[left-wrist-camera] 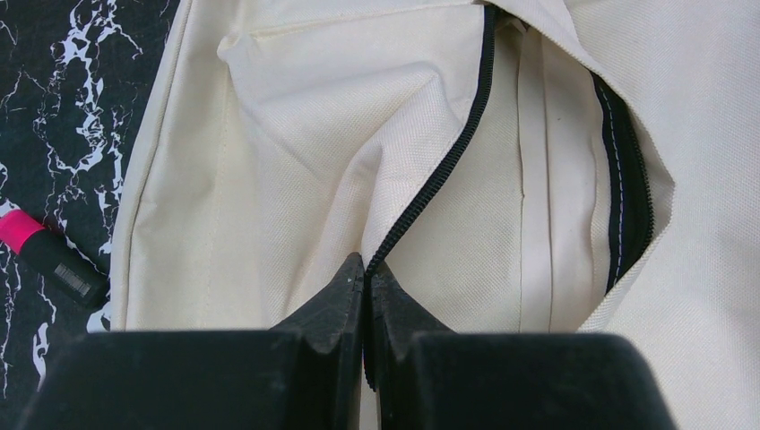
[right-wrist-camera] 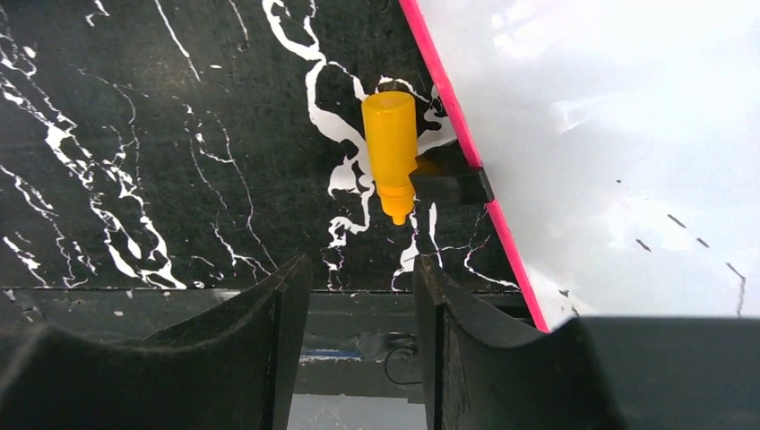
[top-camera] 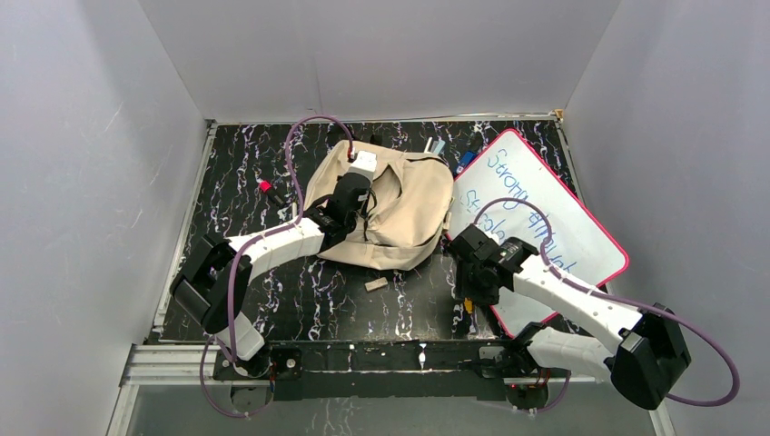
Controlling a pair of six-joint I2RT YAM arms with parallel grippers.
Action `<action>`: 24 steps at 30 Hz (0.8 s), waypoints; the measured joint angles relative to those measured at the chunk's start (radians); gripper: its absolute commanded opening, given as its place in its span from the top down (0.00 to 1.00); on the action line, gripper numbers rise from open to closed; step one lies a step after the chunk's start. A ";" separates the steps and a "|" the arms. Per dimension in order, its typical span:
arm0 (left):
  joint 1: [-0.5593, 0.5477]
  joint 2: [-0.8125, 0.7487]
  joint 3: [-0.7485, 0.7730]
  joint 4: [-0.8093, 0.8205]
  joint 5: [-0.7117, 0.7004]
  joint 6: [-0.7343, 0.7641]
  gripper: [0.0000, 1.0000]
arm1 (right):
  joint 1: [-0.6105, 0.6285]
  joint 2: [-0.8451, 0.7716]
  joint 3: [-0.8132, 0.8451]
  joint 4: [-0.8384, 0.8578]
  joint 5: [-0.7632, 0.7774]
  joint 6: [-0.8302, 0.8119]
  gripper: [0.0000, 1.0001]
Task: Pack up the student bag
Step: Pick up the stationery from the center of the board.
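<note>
Marbled table [top-camera: 309,300]; rumpled, unzipped cream bag [top-camera: 409,227]

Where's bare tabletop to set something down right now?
Far-left corner of the table, out to the pink-capped marker beside the student bag. Also the strip between bag and near rail, bar one small beige piece. Crowded: small items between bag and whiteboard; yellow item at its frame.

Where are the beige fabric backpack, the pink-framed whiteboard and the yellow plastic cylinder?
beige fabric backpack [top-camera: 413,218]: top view, front panel.
pink-framed whiteboard [top-camera: 588,232]: top view, white surface.
yellow plastic cylinder [right-wrist-camera: 389,134]: right wrist view, body.
</note>
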 measured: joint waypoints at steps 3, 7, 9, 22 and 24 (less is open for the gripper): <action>0.000 0.000 0.000 -0.001 0.000 0.003 1.00 | 0.001 -0.010 -0.035 0.020 0.000 0.019 0.44; 0.000 0.000 0.000 -0.002 0.000 0.003 1.00 | 0.001 -0.008 -0.075 0.045 -0.001 0.038 0.43; 0.000 0.000 0.000 -0.003 0.001 0.003 1.00 | 0.001 -0.006 -0.090 0.058 0.008 0.048 0.43; 0.001 0.000 0.000 -0.003 0.007 0.009 1.00 | 0.003 0.053 -0.150 0.176 0.065 0.090 0.47; 0.002 0.000 0.000 -0.003 0.010 0.011 1.00 | 0.005 0.064 -0.161 0.181 0.066 0.091 0.49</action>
